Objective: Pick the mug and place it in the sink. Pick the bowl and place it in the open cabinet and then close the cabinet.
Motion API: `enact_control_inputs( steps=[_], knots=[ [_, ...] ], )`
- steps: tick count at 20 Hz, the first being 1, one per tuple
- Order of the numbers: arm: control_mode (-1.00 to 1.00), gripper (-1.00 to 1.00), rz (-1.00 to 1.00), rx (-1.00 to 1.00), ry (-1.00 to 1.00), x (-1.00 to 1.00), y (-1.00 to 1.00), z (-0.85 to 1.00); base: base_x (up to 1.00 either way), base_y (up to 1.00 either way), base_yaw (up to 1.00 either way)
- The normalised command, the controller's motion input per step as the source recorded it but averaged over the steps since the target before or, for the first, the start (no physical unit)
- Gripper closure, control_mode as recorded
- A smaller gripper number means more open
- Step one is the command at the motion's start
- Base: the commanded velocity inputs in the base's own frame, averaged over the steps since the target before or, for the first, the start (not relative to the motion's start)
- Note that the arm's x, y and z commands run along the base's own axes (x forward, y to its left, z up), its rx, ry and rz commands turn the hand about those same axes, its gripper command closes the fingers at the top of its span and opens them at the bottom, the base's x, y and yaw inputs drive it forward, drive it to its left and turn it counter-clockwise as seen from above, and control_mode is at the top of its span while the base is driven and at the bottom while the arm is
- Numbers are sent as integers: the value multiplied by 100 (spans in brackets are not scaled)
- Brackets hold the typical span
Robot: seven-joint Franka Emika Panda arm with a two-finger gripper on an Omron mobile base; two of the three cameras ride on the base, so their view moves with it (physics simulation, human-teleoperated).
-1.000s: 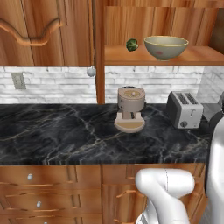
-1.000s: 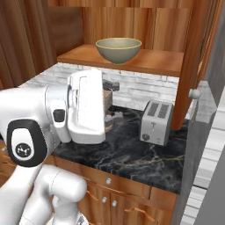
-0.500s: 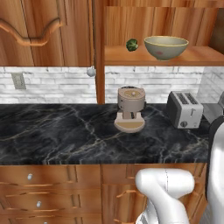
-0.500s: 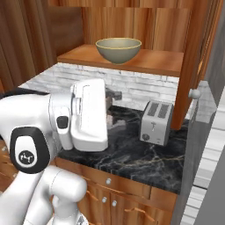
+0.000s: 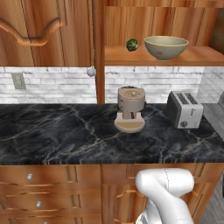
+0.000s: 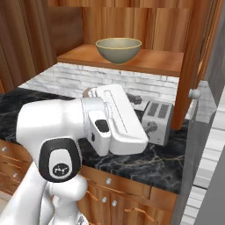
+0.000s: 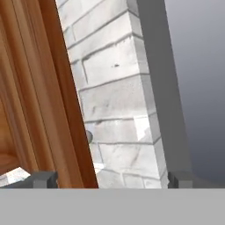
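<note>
Gaping wide, claw (image 7: pixel 107 180) empty, touching nothing

behind my counter (image 5: pixel 65 135) of black marble runs a white brick wall (image 5: pixel 148 83); wooden drawers (image 5: pixel 43 192) sit below.

Arm (image 6: pixel 110 123) hides coffee machine; cabinet door (image 5: pixel 46 33) cut by frame edge.
</note>
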Motion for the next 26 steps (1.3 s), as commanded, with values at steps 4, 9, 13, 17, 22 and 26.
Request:
enact_control_inputs(
  steps=[4,9,13,17,22,26],
  knots=[
    [-100,-100,14,8,6,0,-3,-11,0,0,0],
    [-100,-100,10,5,0,6,6,-15,0,0,0],
    [-100,-100,4,1,0,18,14,0,0,0,0],
    [-100,-100,0,0,-2,33,26,0,0,0,0],
    [-100,-100,2,0,-8,15,-13,0,0,0,0],
    [-100,-100,5,0,-8,20,-29,1,0,0,0]
  ],
)
